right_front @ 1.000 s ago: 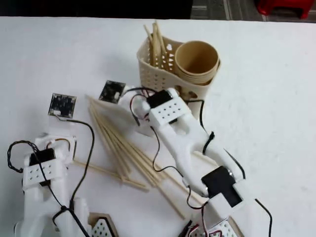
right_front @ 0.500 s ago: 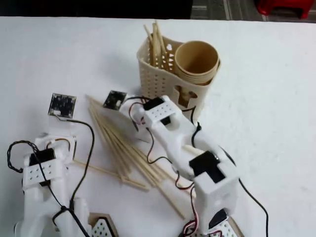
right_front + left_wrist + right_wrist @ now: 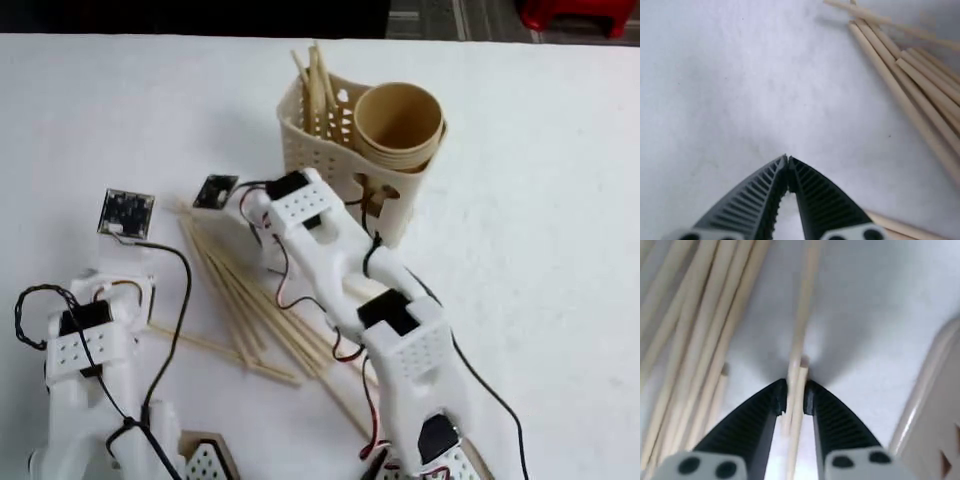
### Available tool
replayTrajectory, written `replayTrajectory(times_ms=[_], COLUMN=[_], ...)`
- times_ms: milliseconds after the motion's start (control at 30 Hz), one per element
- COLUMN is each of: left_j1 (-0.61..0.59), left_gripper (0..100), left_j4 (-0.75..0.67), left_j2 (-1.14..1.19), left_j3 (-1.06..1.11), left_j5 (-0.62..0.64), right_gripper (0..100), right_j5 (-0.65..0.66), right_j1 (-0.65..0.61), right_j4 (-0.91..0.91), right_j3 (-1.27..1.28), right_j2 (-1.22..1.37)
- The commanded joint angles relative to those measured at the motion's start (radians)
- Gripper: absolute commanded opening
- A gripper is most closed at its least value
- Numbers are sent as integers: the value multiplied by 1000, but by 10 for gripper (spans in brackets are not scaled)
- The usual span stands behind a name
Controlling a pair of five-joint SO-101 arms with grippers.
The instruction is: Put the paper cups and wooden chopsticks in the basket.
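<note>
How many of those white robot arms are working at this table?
2. The left white arm sits beside the loose wooden chopsticks; the right white arm stretches over them toward the cream perforated basket, its gripper clamped on chopsticks.

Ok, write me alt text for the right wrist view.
The right gripper is shut on thin wooden chopsticks, which run out ahead of it over the white table. A bundle of loose chopsticks lies to one side of it, and the wall of the pale basket stands on the other.
</note>
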Motion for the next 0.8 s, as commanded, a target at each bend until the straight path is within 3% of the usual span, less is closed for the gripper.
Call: replayTrajectory(times_ms=[0, 500, 767], left_j1=[-8, -8, -8], left_gripper=[28, 28, 28], left_j4=[-20, -21, -21], left_j2=[-25, -25, -25], left_j3=[-5, -5, -5], left_j5=[-9, -9, -9], right_gripper=[20, 20, 38], right_j5=[-3, -71, -189], right_j1=[-31, -19, -28], right_j4=[36, -202, -203], right_j3=[3, 456, 511], right_j2=[-96, -711, -773])
